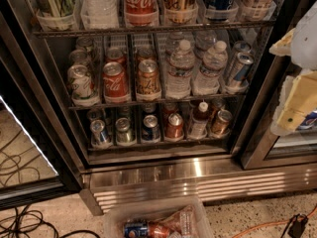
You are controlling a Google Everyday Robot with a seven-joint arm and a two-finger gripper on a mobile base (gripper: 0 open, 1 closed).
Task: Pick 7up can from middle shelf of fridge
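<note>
Approach step. Hand [295,103] well right of 7up can [80,83], holding nothing seen; gripper open. Next: reach left, clearing Coca-Cola can [115,82] just right of it.

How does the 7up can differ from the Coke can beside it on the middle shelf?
The 7up can is whitish-silver with green markings; the Coke can is red. The 7up can fills the leftmost lane, the Coke can the next lane right. Both have silver lids. The gripper hangs far right of both.
</note>
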